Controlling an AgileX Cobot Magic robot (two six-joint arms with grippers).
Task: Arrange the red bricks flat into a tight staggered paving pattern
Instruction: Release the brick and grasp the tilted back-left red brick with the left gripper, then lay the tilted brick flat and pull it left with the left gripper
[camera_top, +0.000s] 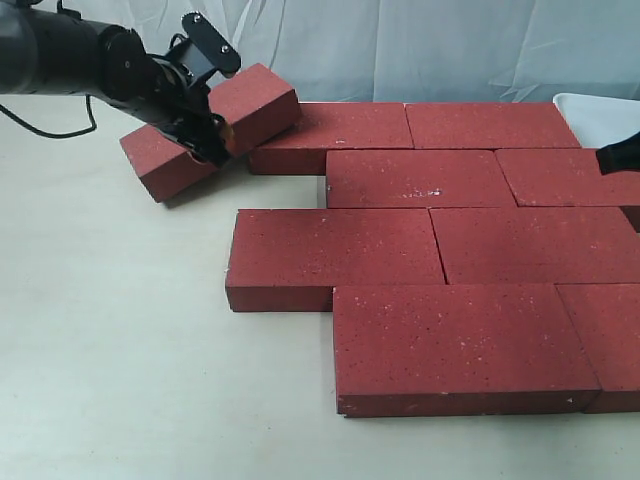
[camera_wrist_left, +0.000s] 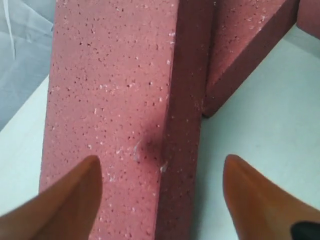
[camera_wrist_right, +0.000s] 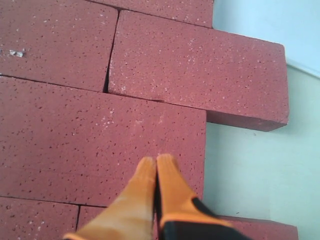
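Note:
Several red bricks lie flat in staggered rows, among them a front brick (camera_top: 455, 340) and a middle one (camera_top: 330, 250). One loose red brick (camera_top: 258, 102) sits askew at the back left, its right end seemingly raised against the back-row brick (camera_top: 335, 130). My left gripper (camera_top: 205, 130) is open at this loose brick (camera_wrist_left: 110, 90). One finger (camera_wrist_left: 75, 200) is over its top face and the other (camera_wrist_left: 255, 200) hangs over the table, so the left gripper (camera_wrist_left: 161, 165) straddles its long edge. My right gripper (camera_wrist_right: 157, 162) is shut and empty above a flat brick (camera_wrist_right: 100, 135); only a black part of it shows at the right edge.
A white tray (camera_top: 600, 105) stands at the back right behind the bricks. A pale cloth backdrop (camera_top: 420, 50) closes off the rear. The light table (camera_top: 110, 340) lies left of and in front of the paving. A neighbouring brick (camera_wrist_left: 245, 40) lies just beyond the loose one.

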